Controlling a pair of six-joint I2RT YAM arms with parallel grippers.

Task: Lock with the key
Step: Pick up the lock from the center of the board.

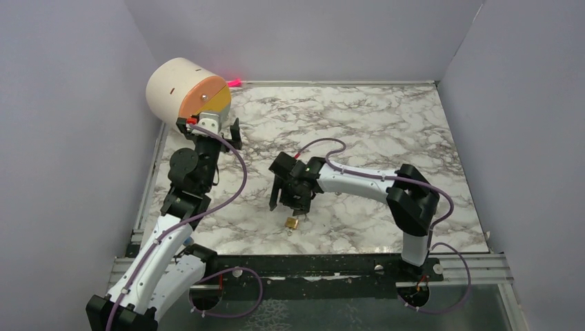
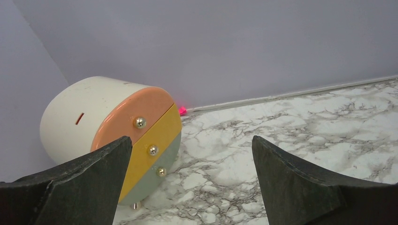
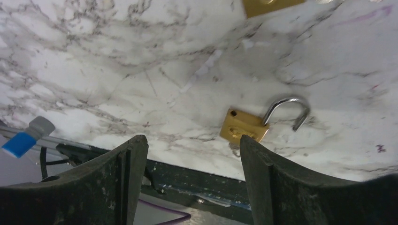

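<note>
The brass padlock (image 1: 292, 223) lies flat on the marble counter (image 1: 386, 124) near its front edge, its steel shackle (image 3: 286, 110) swung open with one end free. The right tool (image 1: 290, 205) hangs just above the padlock, which sits at 6 o'clock from the tool in the top view. Its jaws are apart and grip nothing. In the right wrist view the padlock lies just beyond the gap between them. The left tool (image 1: 210, 131), jaws also wide apart and empty, faces a cream drum (image 1: 181, 88) lying on its side in the counter's 10 o'clock corner. The drum's face is split into orange, yellow and grey-green segments, each with a brass knob. A red light (image 1: 236, 82) glows at 3 o'clock of the drum.
</note>
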